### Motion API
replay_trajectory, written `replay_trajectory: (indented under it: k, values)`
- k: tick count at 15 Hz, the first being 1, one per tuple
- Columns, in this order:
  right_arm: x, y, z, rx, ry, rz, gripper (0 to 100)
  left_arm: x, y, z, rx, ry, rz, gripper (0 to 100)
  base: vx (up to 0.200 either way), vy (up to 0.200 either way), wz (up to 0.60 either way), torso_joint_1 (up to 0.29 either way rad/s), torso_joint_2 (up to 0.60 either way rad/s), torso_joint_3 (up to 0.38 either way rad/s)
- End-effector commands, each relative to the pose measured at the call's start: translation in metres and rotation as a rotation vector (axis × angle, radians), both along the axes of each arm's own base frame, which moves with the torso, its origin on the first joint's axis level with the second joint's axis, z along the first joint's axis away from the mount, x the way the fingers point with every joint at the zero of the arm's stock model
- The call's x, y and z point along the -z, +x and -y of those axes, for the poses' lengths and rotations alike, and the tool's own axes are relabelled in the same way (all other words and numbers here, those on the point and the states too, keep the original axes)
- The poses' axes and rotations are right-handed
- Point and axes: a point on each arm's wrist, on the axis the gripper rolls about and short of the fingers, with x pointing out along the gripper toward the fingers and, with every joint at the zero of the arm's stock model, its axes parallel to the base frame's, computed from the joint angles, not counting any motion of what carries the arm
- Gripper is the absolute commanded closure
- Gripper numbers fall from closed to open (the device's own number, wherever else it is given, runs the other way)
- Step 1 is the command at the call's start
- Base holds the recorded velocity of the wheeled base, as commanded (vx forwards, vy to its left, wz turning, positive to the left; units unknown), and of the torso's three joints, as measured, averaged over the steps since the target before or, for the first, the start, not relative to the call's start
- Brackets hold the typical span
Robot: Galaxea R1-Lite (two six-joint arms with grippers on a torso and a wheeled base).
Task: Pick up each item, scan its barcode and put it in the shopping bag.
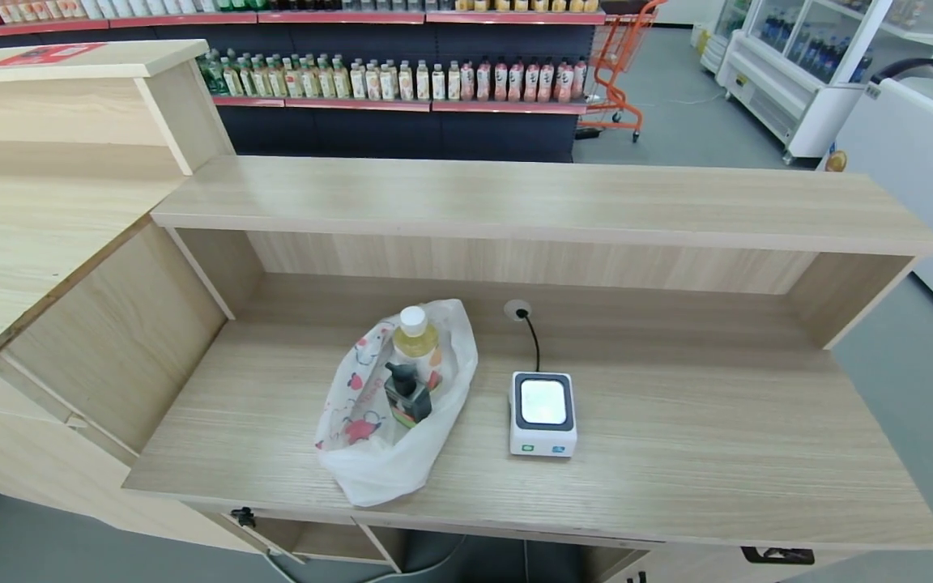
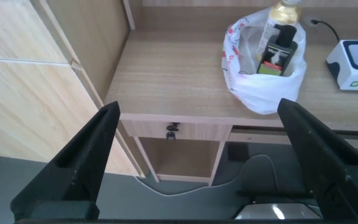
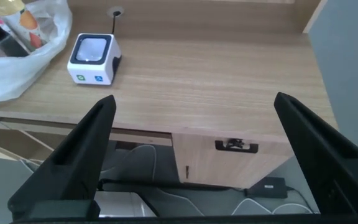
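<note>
The left end effector (image 2: 197, 109) is held released, jaws spread wide, off the near edge of the desk (image 1: 677, 453). On the left part of the desk a white shopping bag (image 1: 369, 470) is laid open. A yellow-filled bottle (image 1: 416, 344) and a dark pump bottle (image 1: 406, 395) are contained in it. A white scanner (image 1: 543, 413) is placed just right of the bag, with its cable (image 1: 533, 344) led to a far-side grommet (image 1: 517, 308). The right end effector (image 3: 194, 99) is likewise held released off the near edge.
</note>
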Motion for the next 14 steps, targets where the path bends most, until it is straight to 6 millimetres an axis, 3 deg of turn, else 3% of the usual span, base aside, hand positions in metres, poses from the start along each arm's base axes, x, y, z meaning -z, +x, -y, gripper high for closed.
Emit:
replay_trajectory:
  k: [1, 4, 11, 13, 14]
  values:
    - [-0.0001, 0.0004, 0.0, -0.001, -0.001, -0.005, 0, 0.0, 0.0, 0.0, 0.001, -0.006, 0.001, 0, 0.0, -0.2, 0.0, 0.007, 0.0, -0.002]
    - [-0.0001, 0.0004, 0.0, -0.001, 0.001, -0.005, 0, -0.0001, 0.0001, 0.0, -0.001, -0.032, -0.001, 0, 0.0, 0.0, 0.0, 0.0, 0.0, 0.0]
    - [-0.0001, 0.0004, 0.0, -0.001, -0.001, -0.005, 0, -0.0001, 0.0001, 0.0, 0.001, -0.029, -0.001, 0, 0.2, 0.0, 0.0, 0.002, 0.0, 0.0]
    - [-0.0001, 0.0004, 0.0, -0.001, -0.001, -0.005, 0, -0.0001, 0.0001, 0.0, 0.001, -0.032, -0.001, 0, 0.0, 0.0, 0.0, 0.0, 0.0, 0.0]
    - [-0.0001, 0.0004, 0.0, -0.001, -0.001, -0.005, 100, -0.0001, 0.0001, 0.0, 0.001, -0.032, -0.001, 0, 0.0, 0.0, 0.0, 0.0, 0.0, 0.0]
